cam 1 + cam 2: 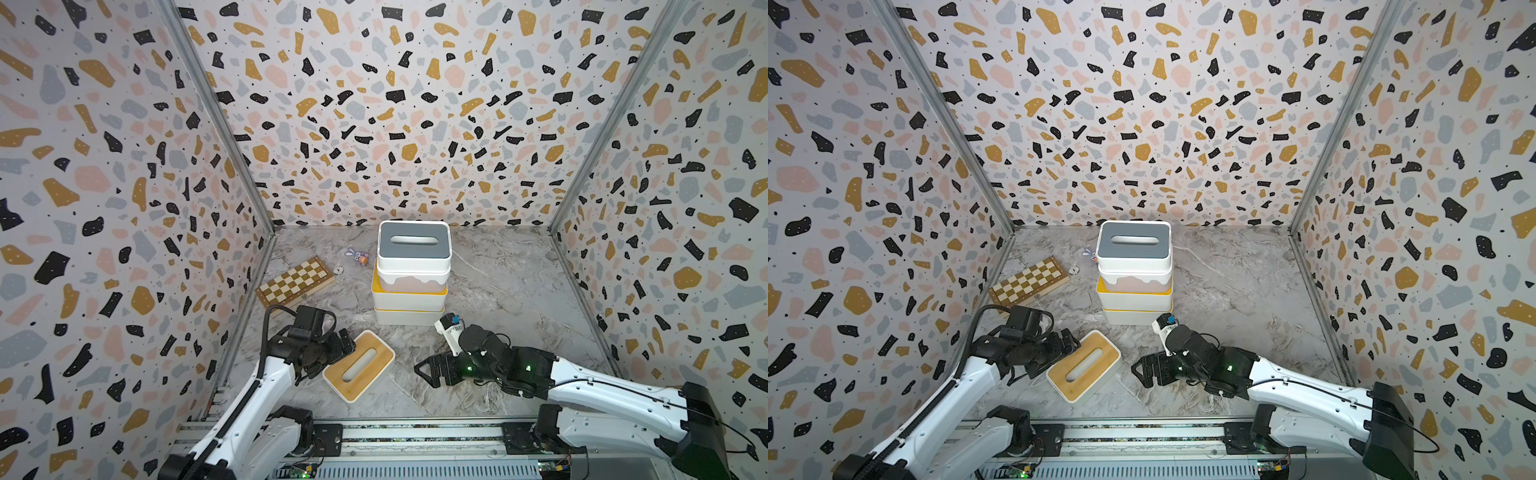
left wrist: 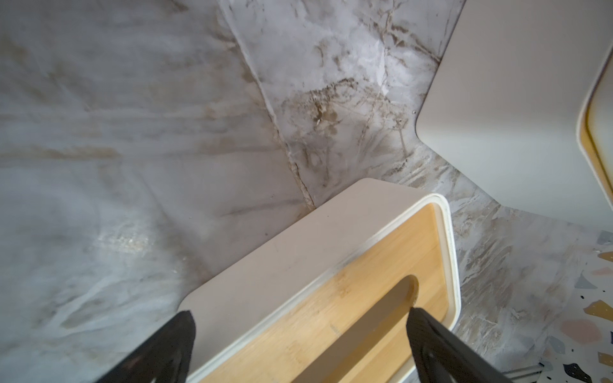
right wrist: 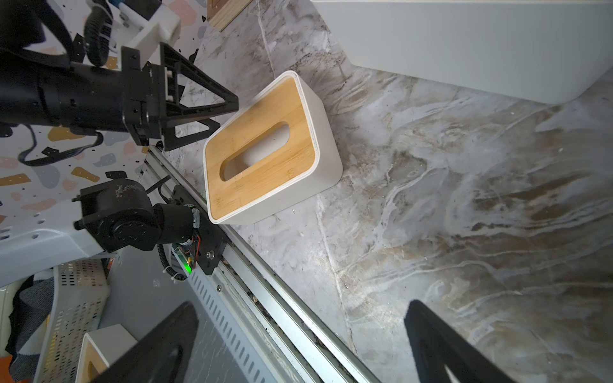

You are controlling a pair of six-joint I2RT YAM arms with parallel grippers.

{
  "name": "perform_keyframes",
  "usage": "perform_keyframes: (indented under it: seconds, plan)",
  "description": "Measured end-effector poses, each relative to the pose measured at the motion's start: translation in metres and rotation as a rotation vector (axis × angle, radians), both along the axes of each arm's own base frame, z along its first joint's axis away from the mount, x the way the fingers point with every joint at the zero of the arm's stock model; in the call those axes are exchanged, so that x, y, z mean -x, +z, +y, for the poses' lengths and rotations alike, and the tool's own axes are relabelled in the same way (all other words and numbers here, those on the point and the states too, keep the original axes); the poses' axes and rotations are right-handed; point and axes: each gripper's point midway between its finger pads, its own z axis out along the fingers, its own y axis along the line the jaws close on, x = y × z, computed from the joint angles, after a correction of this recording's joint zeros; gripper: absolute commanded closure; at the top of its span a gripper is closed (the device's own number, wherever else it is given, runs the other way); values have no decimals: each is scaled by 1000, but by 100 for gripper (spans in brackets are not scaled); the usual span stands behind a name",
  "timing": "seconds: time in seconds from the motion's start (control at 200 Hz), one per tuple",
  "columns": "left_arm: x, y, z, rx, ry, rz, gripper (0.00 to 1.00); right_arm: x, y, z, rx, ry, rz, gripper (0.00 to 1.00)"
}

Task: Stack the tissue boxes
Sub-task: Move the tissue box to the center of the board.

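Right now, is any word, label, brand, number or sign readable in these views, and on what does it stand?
No readable text anywhere.
Wood-lidded tissue box, grey-lidded tissue box: plain, no print visible.
Small round disc beside the chessboard: markings too small to read.
Circuit board on the front rail: too small to read.

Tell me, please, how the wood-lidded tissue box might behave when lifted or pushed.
The wood-lidded tissue box looks rigid, so probably won't flex. Its smooth white walls may slip. Low and flat-based, it should slide rather than tip.
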Motion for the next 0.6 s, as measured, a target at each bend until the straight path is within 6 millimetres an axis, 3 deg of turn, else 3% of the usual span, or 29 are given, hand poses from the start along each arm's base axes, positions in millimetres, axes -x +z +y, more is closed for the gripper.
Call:
perform_keyframes:
  seconds: [0.285,0.601]
  plan:
    - [24,2,-34,68,-88,36,1,1,-24,-2,50,-51,82,1]
    - [50,5,-97,108,-236,70,0,0,-46,-11,126,-122,154,1]
